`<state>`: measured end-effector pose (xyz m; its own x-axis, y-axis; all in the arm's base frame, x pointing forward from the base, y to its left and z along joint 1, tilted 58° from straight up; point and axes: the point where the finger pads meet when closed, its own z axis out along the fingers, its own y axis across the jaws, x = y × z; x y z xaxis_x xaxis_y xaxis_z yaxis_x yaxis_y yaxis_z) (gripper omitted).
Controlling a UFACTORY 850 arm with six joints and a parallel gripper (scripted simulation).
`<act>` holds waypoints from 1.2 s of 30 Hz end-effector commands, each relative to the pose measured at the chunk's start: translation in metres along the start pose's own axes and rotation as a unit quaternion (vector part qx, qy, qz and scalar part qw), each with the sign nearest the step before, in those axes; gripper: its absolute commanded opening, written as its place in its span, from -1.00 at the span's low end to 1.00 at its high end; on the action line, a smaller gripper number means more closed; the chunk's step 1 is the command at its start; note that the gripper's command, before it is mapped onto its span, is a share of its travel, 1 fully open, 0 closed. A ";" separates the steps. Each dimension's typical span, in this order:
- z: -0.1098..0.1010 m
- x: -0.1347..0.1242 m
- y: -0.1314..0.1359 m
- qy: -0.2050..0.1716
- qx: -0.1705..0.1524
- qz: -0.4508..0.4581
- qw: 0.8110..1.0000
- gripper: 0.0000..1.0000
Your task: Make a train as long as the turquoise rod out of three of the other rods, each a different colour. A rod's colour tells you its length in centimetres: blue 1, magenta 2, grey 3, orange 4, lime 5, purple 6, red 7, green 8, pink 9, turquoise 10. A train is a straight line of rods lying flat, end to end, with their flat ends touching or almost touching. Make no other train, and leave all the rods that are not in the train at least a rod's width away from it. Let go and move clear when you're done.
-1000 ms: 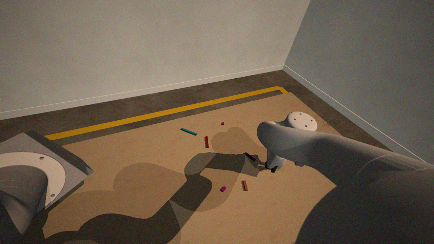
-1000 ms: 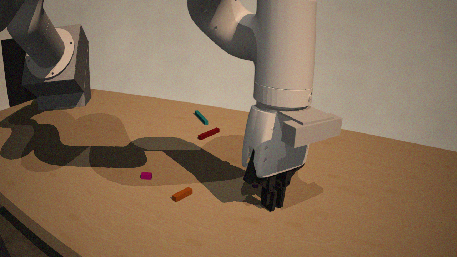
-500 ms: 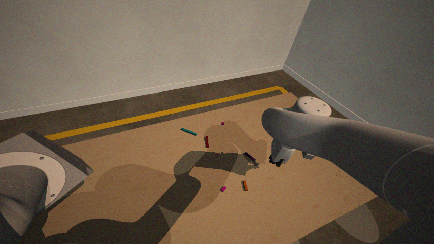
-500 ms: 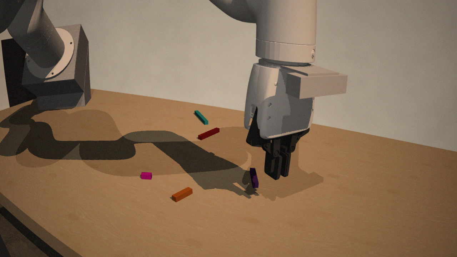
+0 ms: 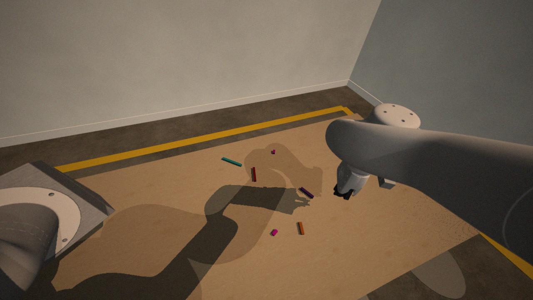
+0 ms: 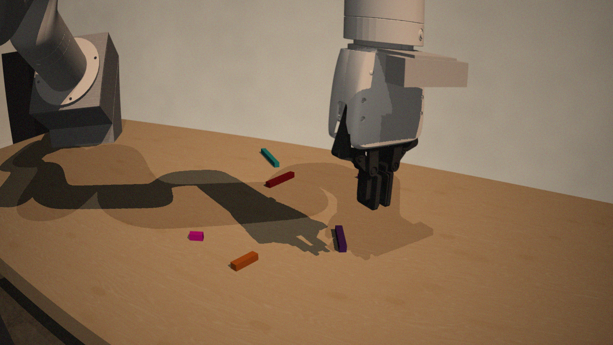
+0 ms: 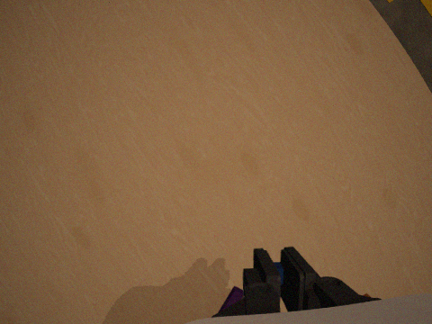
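Top view: the table (image 5: 372, 223) (image 6: 471, 279) (image 7: 180, 135) carries six separated rods. The turquoise rod (image 5: 231, 161) (image 6: 269, 157) lies near the far edge, with the red rod (image 5: 254, 174) (image 6: 279, 179) nearby, farther inward. The far magenta rod (image 5: 273, 151) lies toward the far right corner. The purple rod (image 5: 306, 192) (image 6: 340, 238) (image 7: 232, 298), orange rod (image 5: 301, 228) (image 6: 244, 260) (image 7: 367, 296) and near magenta rod (image 5: 274, 232) (image 6: 196, 235) lie farther from the far edge.

Exterior view: the tool (image 5: 343, 194) (image 6: 380, 204) (image 7: 272, 271) is raised above the table, fingers narrow. The orange and near magenta rods lie toward the near left edge.

Wrist view: the tool is closed on a blue rod (image 7: 279, 272). The table edge crosses the upper right corner; the purple and orange rods are mostly hidden.
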<state>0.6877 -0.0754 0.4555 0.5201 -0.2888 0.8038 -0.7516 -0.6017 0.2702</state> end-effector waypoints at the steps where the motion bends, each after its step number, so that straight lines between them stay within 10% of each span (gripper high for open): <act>1: -0.001 0.001 0.000 0.001 0.001 0.000 1.000 -0.92; 30: -0.001 -0.274 -0.115 0.001 0.001 -0.253 0.968 -0.92; 36: -0.001 -0.276 -0.115 0.001 0.001 -0.254 0.967 -0.92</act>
<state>0.6298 0.0734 0.2032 0.8224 0.0455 0.5670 -0.3979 -0.6663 0.6306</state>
